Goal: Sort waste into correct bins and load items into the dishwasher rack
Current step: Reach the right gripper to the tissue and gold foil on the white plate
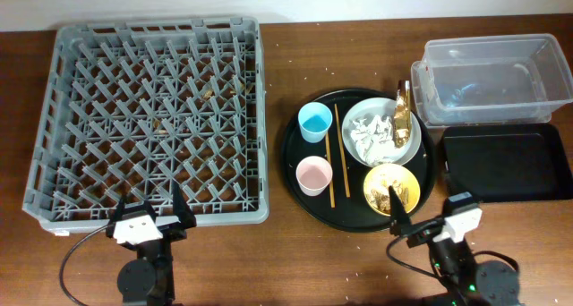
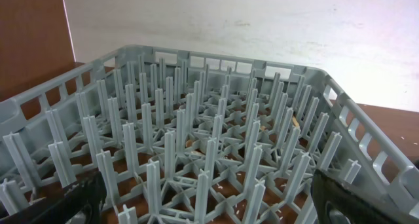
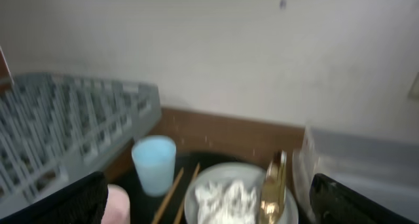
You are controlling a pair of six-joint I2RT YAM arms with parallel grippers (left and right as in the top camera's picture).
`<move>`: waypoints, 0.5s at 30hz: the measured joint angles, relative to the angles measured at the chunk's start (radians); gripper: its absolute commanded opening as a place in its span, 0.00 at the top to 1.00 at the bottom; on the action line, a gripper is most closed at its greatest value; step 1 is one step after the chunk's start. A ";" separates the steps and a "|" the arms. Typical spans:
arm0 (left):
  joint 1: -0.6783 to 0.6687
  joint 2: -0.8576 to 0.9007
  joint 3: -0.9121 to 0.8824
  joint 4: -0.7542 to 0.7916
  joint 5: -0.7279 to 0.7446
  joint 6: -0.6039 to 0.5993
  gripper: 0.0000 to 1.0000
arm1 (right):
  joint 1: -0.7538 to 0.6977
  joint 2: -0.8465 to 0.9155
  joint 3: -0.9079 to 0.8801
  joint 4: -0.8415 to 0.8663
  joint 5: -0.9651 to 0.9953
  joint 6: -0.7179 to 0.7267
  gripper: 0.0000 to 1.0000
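Observation:
The grey dishwasher rack (image 1: pixel 152 118) fills the left of the table and holds no items. On a round black tray (image 1: pixel 358 218) stand a light-blue cup (image 1: pixel 315 121), a pink cup (image 1: pixel 313 175), two chopsticks (image 1: pixel 329 167), a grey plate (image 1: pixel 410 149) with white paper scraps (image 1: pixel 372 131) and a gold wrapper (image 1: pixel 402 114), and a yellow bowl (image 1: pixel 376 182) with brown food scraps (image 1: pixel 396 191). My left gripper (image 1: pixel 148 208) is open at the rack's near edge (image 2: pixel 216 119). My right gripper (image 1: pixel 430 212) is open just before the tray, near the yellow bowl.
A clear plastic tub (image 1: pixel 492 78) stands at the back right, with a shallow black rectangular tray (image 1: pixel 506 163) in front of it. The right wrist view shows the blue cup (image 3: pixel 154 164), paper scraps (image 3: pixel 226 201), wrapper (image 3: pixel 273 185) and tub (image 3: pixel 353 155) ahead.

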 measured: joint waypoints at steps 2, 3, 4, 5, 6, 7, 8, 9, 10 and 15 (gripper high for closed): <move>0.000 0.000 0.000 0.000 0.001 0.000 0.00 | 0.000 0.115 0.160 -0.121 0.018 0.000 0.02; 0.000 0.000 0.000 0.000 0.001 0.000 0.00 | 0.000 0.185 0.236 -0.133 0.023 0.000 0.02; 0.000 0.000 0.000 0.000 0.001 0.000 0.00 | 0.000 0.270 0.335 -0.188 0.026 -0.001 0.02; 0.000 -0.001 0.000 0.000 0.003 0.000 0.00 | 0.000 0.385 0.444 -0.216 0.030 -0.001 0.02; 0.000 -0.001 0.000 0.000 0.003 0.000 0.00 | 0.000 0.447 0.504 -0.289 0.033 -0.001 0.02; 0.000 0.001 0.000 0.003 0.003 0.000 0.00 | 0.000 0.612 0.657 -0.423 0.034 -0.001 0.01; 0.000 -0.001 0.000 0.000 0.003 0.001 0.00 | 0.000 0.736 0.750 -0.434 0.034 -0.001 0.02; 0.000 0.000 0.000 -0.001 0.003 0.001 0.00 | 0.000 0.838 0.812 -0.522 0.034 -0.001 0.01; 0.000 -0.002 0.000 0.000 0.003 0.001 0.00 | 0.000 1.047 0.909 -0.507 0.031 -0.001 0.01; 0.000 -0.003 0.000 0.002 0.003 0.001 0.00 | 0.000 1.538 0.927 -0.372 0.030 -0.004 0.14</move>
